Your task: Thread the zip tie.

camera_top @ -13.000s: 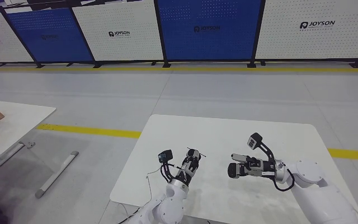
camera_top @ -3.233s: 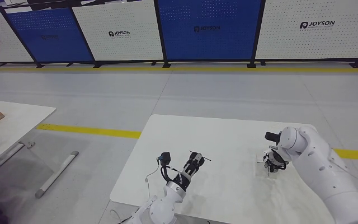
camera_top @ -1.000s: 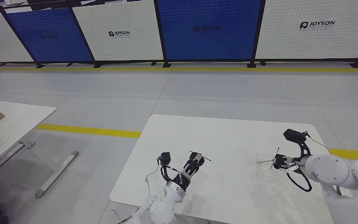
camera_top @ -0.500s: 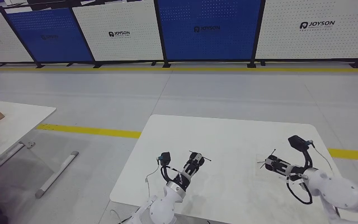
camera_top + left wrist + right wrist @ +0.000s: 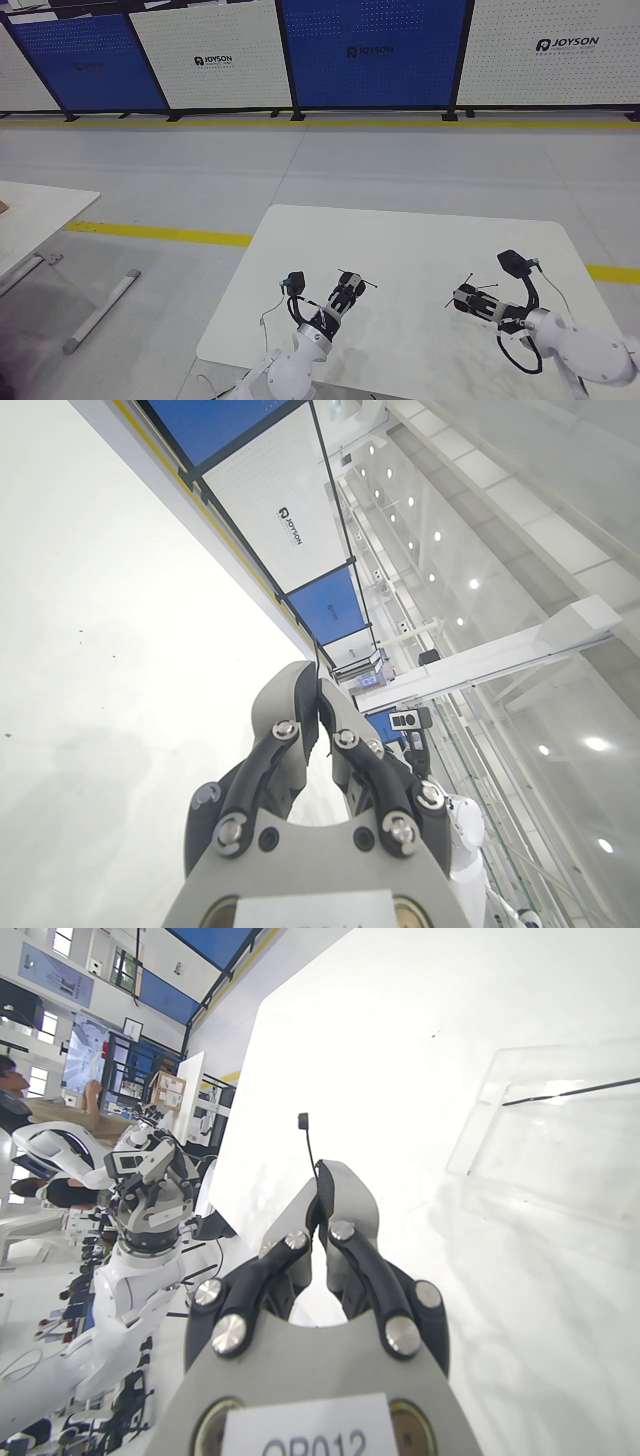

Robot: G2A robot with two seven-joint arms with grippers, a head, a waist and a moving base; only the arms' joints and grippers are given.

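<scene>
Black plastic zip tie [image 5: 310, 1148], square head leading, has come off the clear plastic tray [image 5: 545, 1163] pinched in the right gripper [image 5: 319, 1176] and swung toward the left gripper [image 5: 316, 680], clamped unmoved on another thin black strap [image 5: 314, 648]; still well apart, so alignment looks next.

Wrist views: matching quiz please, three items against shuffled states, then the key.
Items:
1. left gripper
2. right gripper
3. clear tray

States:
A. has a loose zip tie lying in it
B. shut on the headed zip tie, head sticking out past the tips
C. shut on the thin zip tie, only a thin strip showing

Pairs: 1-C, 2-B, 3-A
</scene>
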